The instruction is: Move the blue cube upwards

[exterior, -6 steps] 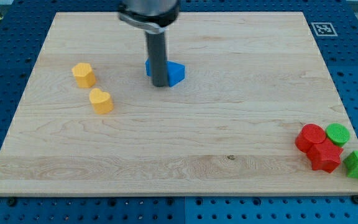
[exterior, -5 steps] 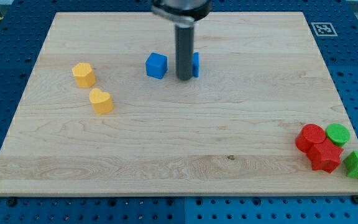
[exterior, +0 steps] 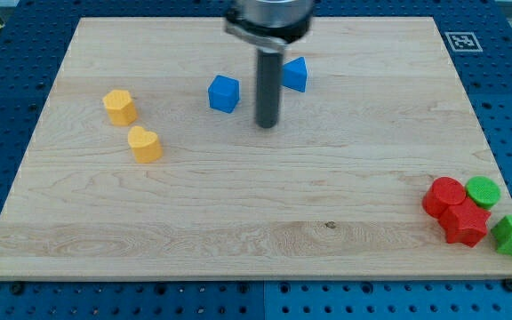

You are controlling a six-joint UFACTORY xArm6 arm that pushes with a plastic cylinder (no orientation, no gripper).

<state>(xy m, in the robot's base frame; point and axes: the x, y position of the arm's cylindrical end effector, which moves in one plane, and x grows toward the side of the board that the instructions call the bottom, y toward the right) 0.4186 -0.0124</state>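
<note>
My tip point(exterior: 268, 125) rests on the pale wooden worktop point(exterior: 238, 222), at four o'clock from the small blue cube point(exterior: 224, 93); I carry no fingers.

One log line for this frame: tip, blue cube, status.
tip: right of and below blue cube, apart | blue triangular block: upper right of tip | status: cube not yet pushed up

Bright, even overhead light, no hard glare on the bench point(exterior: 238, 204), wood grain reads clearly. Shadows soft and short: faint one at my tip point(exterior: 267, 125), small dark edges under the blue cube point(exterior: 224, 93) and the two yellow blocks point(exterior: 133, 126). Whole rod down to its tip slightly motion-blurred, rest sharp. Colours saturated, red/green cluster point(exterior: 474, 216) at the view's right still crisp. No obvious edge distortion
</note>
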